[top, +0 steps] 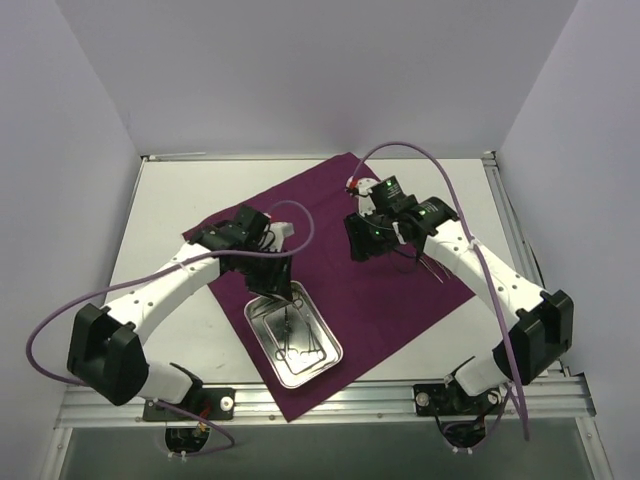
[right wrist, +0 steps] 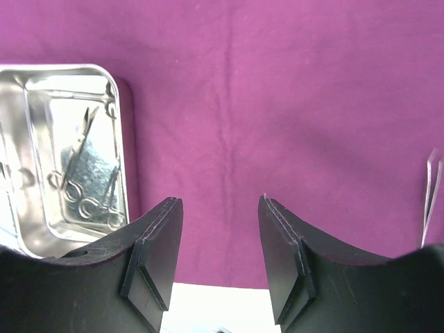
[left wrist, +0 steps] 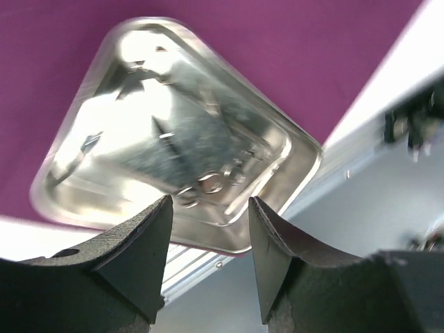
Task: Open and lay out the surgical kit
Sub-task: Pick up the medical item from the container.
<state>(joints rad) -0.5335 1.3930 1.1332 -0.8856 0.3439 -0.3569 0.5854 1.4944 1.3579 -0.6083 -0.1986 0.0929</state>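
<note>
The dark purple cloth wrap (top: pixel 385 290) lay spread flat as a diamond across the white worktop (top: pixel 175 200). It filled the centre of the overhead view, and its lowest corner reached over the metal rail (top: pixel 330 398) at the bottom of the frame. On the cloth's lower part, just below centre, sat the shiny steel tray (top: pixel 268 322), set diagonally, and the small ring-handled instruments (top: pixel 296 342) lay inside it in a loose bunch. The left arm (top: pixel 165 290) reached in from the lower left, and its jaws hung over the tray's upper end. In the left wrist view the two black fingers (left wrist: pixel 135 253) stood spread apart at the bottom of the frame with nothing between them. The tray (left wrist: pixel 104 139) filled the middle above them, and the ring handles (left wrist: pixel 208 184) showed near its lower rim. The right arm (top: pixel 490 275) came in from the lower right, its jaws over bare cloth right of centre, well apart from the tray. In the right wrist view its fingers (right wrist: pixel 156 257) were likewise spread and empty above plain purple cloth (right wrist: pixel 291 104), with the tray (right wrist: pixel 123 139) at the left edge of the frame and the instruments (right wrist: pixel 87 180) lying in it. A thin shiny item (right wrist: pixel 433 198) showed at the right edge of that view, too cut off to identify.
</note>
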